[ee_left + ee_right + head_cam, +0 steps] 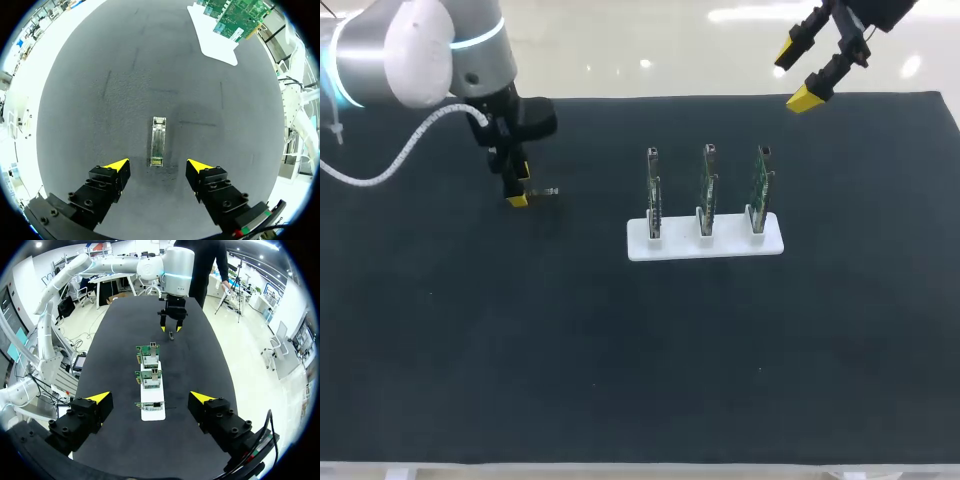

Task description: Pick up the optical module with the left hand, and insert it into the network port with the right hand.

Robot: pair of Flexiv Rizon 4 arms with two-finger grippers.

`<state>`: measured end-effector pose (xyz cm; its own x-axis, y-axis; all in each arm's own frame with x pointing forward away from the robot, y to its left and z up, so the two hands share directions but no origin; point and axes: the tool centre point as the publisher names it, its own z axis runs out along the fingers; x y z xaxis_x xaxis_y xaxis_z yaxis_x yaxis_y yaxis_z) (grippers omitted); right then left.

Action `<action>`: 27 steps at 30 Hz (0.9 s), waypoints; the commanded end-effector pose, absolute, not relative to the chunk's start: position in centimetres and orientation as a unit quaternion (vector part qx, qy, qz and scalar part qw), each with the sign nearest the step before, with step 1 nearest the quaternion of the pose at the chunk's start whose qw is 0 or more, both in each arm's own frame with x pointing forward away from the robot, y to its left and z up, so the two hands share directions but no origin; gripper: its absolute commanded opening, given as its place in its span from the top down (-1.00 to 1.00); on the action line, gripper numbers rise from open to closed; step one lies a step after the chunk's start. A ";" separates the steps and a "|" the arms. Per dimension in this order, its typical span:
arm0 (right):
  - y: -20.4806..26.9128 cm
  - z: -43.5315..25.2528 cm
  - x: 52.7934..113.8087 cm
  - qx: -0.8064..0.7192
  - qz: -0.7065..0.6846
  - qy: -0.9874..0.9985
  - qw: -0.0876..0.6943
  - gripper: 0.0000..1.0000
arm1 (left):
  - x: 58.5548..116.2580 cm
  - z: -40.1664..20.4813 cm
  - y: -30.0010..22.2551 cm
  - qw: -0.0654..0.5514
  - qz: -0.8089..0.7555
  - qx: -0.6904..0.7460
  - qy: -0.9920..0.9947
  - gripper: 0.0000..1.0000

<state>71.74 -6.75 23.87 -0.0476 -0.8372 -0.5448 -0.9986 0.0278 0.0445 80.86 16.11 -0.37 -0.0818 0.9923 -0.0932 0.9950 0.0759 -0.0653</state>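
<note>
The left gripper [159,167] hangs released just over the black mat [570,350], its yellow fingers spread and touching nothing. The module [158,142], a slim metal piece, lies flat on the mat between those fingers and a little ahead of them. It is well off to the left of the white stand [680,246], apart from it. Three circuit boards [708,185] sit upright in a row in that stand. The right gripper [798,74] hangs wide open and holding nothing, raised over the table's far edge, behind the stand's right end
</note>
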 end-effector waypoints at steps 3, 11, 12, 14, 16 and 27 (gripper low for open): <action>-6.7 23.8 71.7 -0.663 0.213 0.692 0.190 -1.00 | 80.9 -0.6 16.0 0.013 -0.056 0.678 0.733 -1.00; -6.7 23.8 71.7 -0.663 0.213 0.692 0.190 -1.00 | 81.0 -0.6 16.1 0.014 -0.054 0.679 0.733 -1.00; -6.7 23.8 71.7 -0.663 0.213 0.692 0.190 -1.00 | 81.0 -0.6 16.1 0.013 -0.053 0.678 0.733 -1.00; -6.7 23.8 71.7 -0.663 0.213 0.692 0.190 -1.00 | 80.9 -0.6 16.2 0.014 -0.052 0.679 0.733 -1.00; -6.7 23.8 71.7 -0.663 0.213 0.692 0.190 -1.00 | 80.9 -0.6 16.2 0.014 -0.052 0.678 0.733 -1.00; -6.7 23.8 71.7 -0.663 0.213 0.692 0.190 -1.00 | 80.9 -0.8 16.0 0.014 -0.053 0.677 0.734 -0.33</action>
